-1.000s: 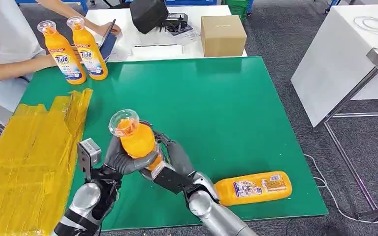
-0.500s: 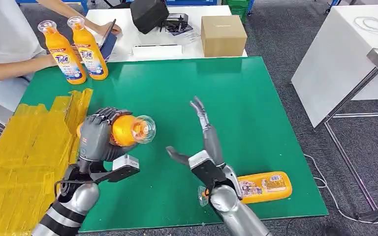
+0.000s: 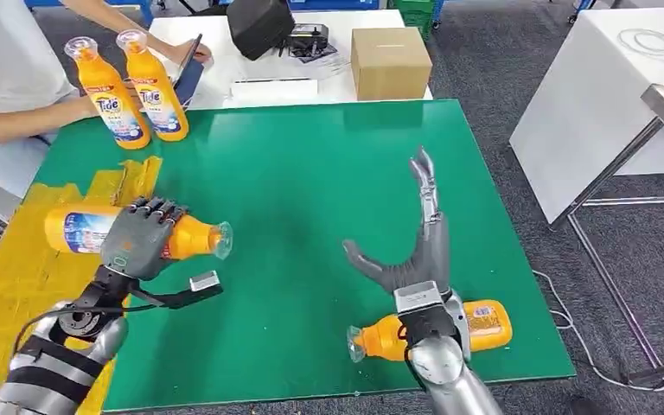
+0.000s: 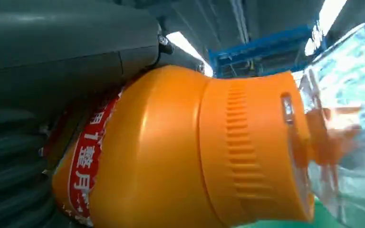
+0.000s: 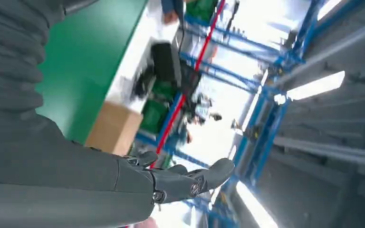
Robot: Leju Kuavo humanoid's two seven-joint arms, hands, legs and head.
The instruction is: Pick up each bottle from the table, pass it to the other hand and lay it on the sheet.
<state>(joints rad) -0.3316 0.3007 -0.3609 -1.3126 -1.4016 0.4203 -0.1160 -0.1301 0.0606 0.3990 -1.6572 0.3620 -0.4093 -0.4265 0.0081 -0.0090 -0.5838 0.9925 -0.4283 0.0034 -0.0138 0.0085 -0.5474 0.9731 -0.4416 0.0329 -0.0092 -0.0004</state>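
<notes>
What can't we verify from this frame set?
- Held bottle: the left hand covers its middle in the head view, so contact with the yellow sheet is unclear.
- Lying bottle: middle hidden behind the right hand wrist.
- Left wrist view: clear cap blurred.

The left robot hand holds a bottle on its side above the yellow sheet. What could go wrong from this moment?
1. The held bottle is round and lies sideways in the left robot hand; once released on the yellow sheet it may roll toward the green table.
2. The sheet looks wrinkled, so the bottle may settle unevenly.
3. The open right robot hand has its forearm just over the lying bottle near the table's front edge; a careless move might push it off.
</notes>
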